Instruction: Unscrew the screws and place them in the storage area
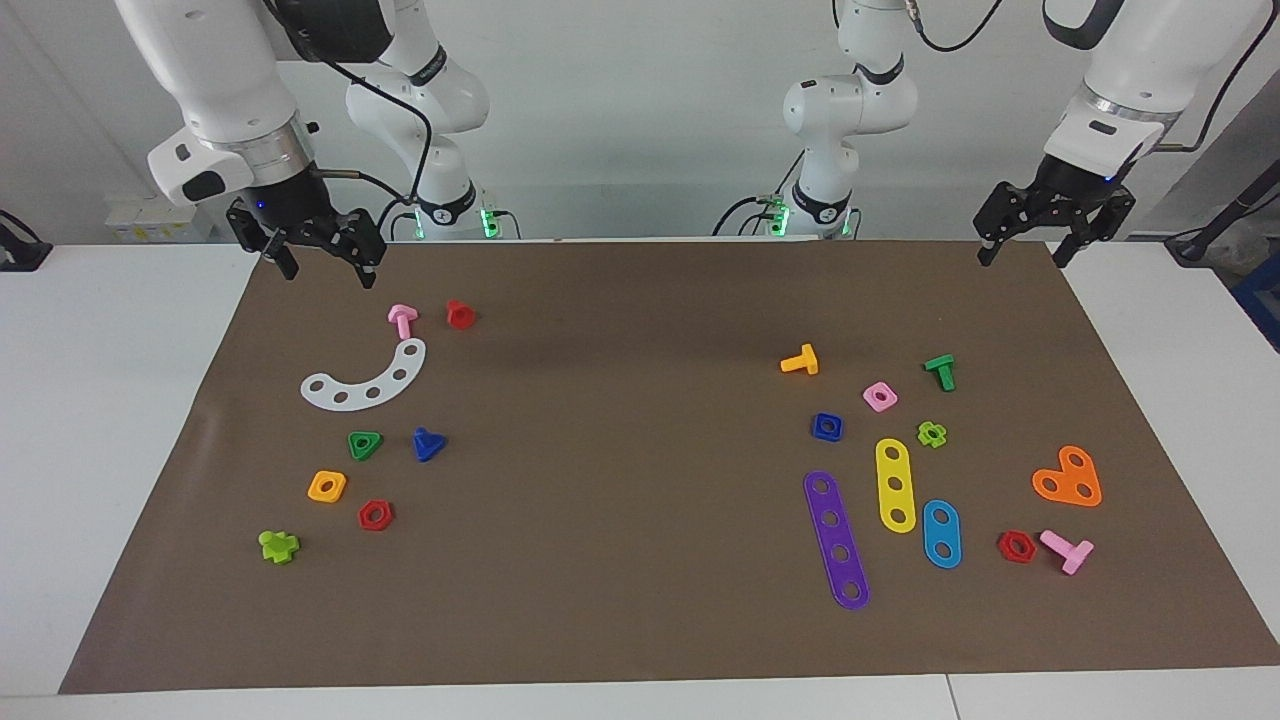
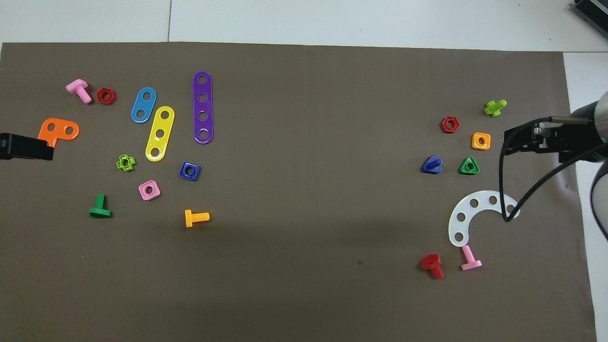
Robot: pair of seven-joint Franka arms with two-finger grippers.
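From across the table, the right gripper hangs spread and empty over the mat's edge, well apart from the dark-blue bolt; the left gripper is spread too, well away from the blue square nut.

From overhead, the bolt lies beside the green triangular nut, clear of the right gripper's fingers.

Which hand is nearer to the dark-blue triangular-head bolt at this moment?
Right. The right hand hangs open over the mat's edge at the bolt's end of the table. The left hand, also open, hangs over the mat's corner at the left arm's end.
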